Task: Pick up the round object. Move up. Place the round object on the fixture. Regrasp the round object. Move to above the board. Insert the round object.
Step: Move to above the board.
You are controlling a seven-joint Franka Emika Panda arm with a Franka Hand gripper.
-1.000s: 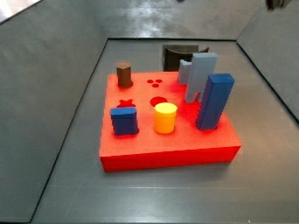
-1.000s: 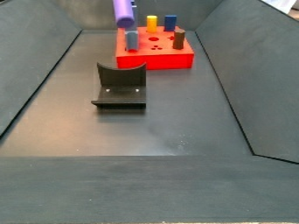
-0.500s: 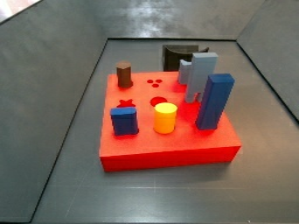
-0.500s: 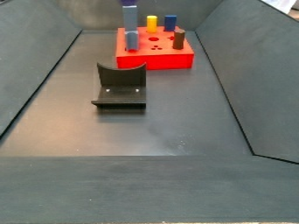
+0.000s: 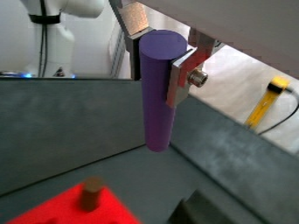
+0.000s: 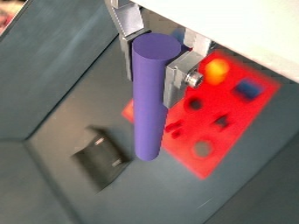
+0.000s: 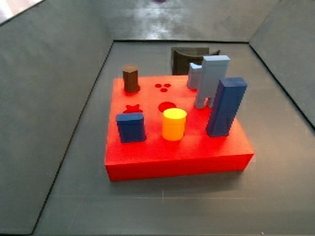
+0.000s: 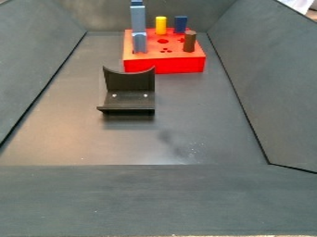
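Layout relative to the claw. The claw (image 6: pixel 155 63) hangs high above the floor, seen in both wrist views, with the peg (image 6: pixel 146 98) upright between its fingers (image 6: pixel 181 70), its free end pointing down. Far below the claw lies the board (image 6: pixel 239 118), with blocks (image 7: pixel 226 106) and short cylinders (image 7: pixel 174 123) standing in its top. The fixture (image 6: pixel 100 157) stands on the floor beside the board, apart from it and also well below the claw.

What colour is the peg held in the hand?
Purple; the peg shows best in a wrist view, clamped in the hand.
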